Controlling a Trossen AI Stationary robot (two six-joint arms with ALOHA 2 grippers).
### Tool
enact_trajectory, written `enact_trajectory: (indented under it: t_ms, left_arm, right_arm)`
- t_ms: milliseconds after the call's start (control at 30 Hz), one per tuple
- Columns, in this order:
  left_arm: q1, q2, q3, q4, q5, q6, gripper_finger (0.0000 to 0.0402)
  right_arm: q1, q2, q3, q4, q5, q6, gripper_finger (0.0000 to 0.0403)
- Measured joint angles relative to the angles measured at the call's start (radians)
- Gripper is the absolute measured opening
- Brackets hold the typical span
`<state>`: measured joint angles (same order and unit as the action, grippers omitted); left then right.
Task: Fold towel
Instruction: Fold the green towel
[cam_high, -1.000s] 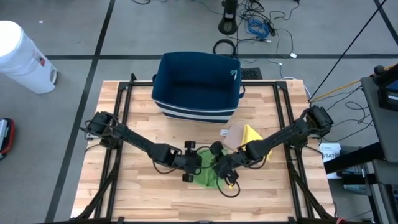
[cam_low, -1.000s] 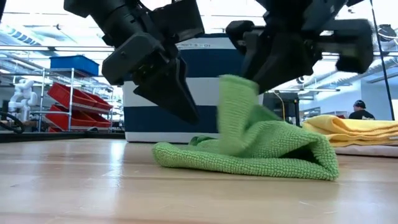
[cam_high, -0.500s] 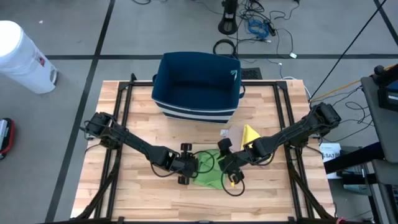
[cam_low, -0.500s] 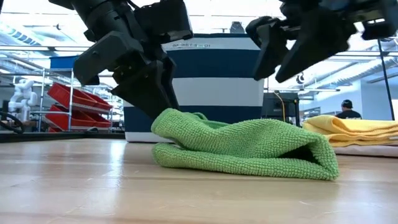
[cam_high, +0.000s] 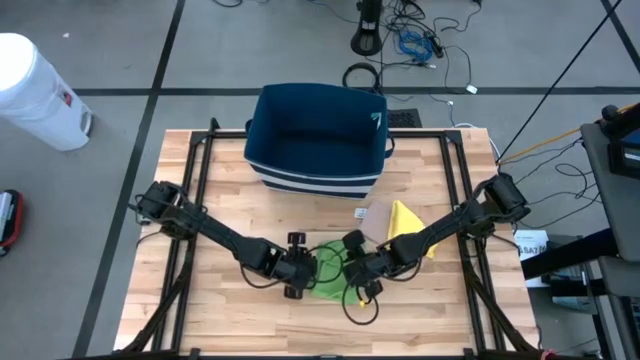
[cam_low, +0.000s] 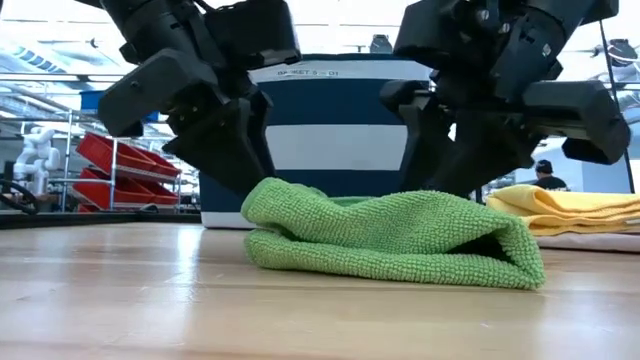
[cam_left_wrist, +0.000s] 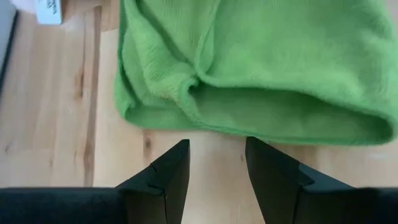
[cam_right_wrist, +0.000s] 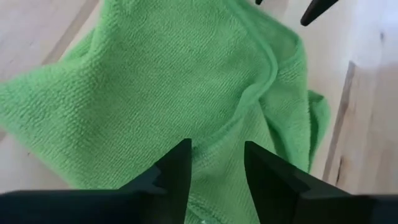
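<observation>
Towel: you see the green towel (cam_high: 331, 277) lying crumpled on the wooden table (cam_high: 230, 320), near the front middle, between the 2 grippers. In the low view it (cam_low: 400, 238) is doubled over on itself, with a rounded fold at each end and an open pocket showing at one end.

Left gripper: your left gripper (cam_high: 297, 274) sits low at the towel's left edge. In the left wrist view its 2 fingers (cam_left_wrist: 163, 180) stand apart with bare wood between them, just short of the towel's (cam_left_wrist: 249, 68) folded edge. It is open and grips nothing.

Right gripper: your right gripper (cam_high: 360, 271) is at the towel's right side, directly above the cloth. In the right wrist view its 2 fingers (cam_right_wrist: 171, 175) stand apart over the green cloth (cam_right_wrist: 168, 93), with no cloth pinched between them. It is open and holds nothing.

Both arms: they reach in from the table's 2 sides and meet at the towel; the dark tips of the other gripper show at the far edge of the right wrist view.

Bin: you have a navy bin (cam_high: 318, 135) with white stripes at the back middle of the table, well apart from the towel.

Yellow cloth: a yellow cloth (cam_high: 405, 222) lies to the right of the towel, beside a brown piece (cam_high: 377, 218), under the right arm.

White label: a small white label (cam_left_wrist: 50, 10) lies on the wood near the towel in the left wrist view.
</observation>
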<state>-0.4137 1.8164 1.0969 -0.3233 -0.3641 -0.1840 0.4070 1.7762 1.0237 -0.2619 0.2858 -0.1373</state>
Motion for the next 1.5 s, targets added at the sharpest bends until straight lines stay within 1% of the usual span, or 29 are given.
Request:
enact_trajectory:
  t_ms: [133, 233, 333, 400, 533, 667, 767, 833, 933, 1100, 1167, 1300, 1400, 1500]
  left_arm:
    - [-0.003, 0.0, 0.0, -0.03, -0.034, -0.022, 0.0163]
    - [-0.001, 0.0, 0.0, -0.015, -0.046, -0.024, 0.0163]
    - [0.007, 0.0, 0.0, -0.016, -0.111, -0.017, 0.0163]
    - [0.021, 0.0, 0.0, -0.004, -0.129, -0.008, 0.0163]
    - [0.033, 0.0, 0.0, 0.042, -0.086, 0.056, 0.0163]
    - [0.031, 0.0, 0.0, 0.058, -0.074, 0.116, 0.0163]
    - [0.039, 0.006, 0.0, 0.072, -0.045, 0.141, 0.0163]
    - [0.043, 0.008, 0.0, 0.065, -0.045, 0.139, 0.0163]
    - [0.036, -0.004, 0.0, 0.034, -0.077, 0.13, 0.0163]
    - [0.01, -0.062, 0.001, 0.061, -0.082, 0.142, 0.0163]
    - [0.003, -0.065, 0.001, 0.068, -0.081, 0.144, 0.0163]
    - [0.018, -0.025, 0.001, 0.07, -0.017, 0.168, 0.0163]
    - [0.026, 0.012, 0.0, 0.072, -0.032, 0.169, 0.0163]
    - [0.03, 0.015, 0.0, 0.108, -0.048, 0.193, 0.0163]
  right_arm:
    - [-0.002, -0.013, 0.0, 0.019, 0.007, -0.029, 0.0118]
    - [-0.007, -0.03, 0.0, 0.04, 0.003, -0.041, 0.0107]
    - [-0.014, -0.032, 0.0, 0.062, -0.004, -0.036, 0.0099]
    - [-0.018, -0.031, 0.0, 0.062, -0.004, -0.029, 0.0096]
    - [-0.019, -0.025, 0.0, 0.055, -0.017, -0.001, 0.0093]
    - [-0.019, -0.025, 0.0, 0.057, -0.031, 0.007, 0.0093]
    - [-0.019, -0.025, 0.0, 0.057, -0.031, 0.021, 0.0093]
    - [-0.019, -0.025, 0.0, 0.057, -0.03, 0.026, 0.0093]
    - [-0.019, -0.025, 0.0, 0.056, -0.031, 0.036, 0.0093]
    - [-0.018, -0.025, 0.0, 0.059, -0.059, 0.053, 0.0093]
    - [-0.016, -0.025, 0.0, 0.066, -0.078, 0.059, 0.0093]
    - [0.001, -0.018, 0.0, 0.107, -0.106, 0.067, 0.0093]
    - [0.02, 0.003, 0.0, 0.139, -0.114, 0.065, 0.0093]
    - [0.035, 0.033, 0.0, 0.151, -0.141, 0.066, 0.0093]
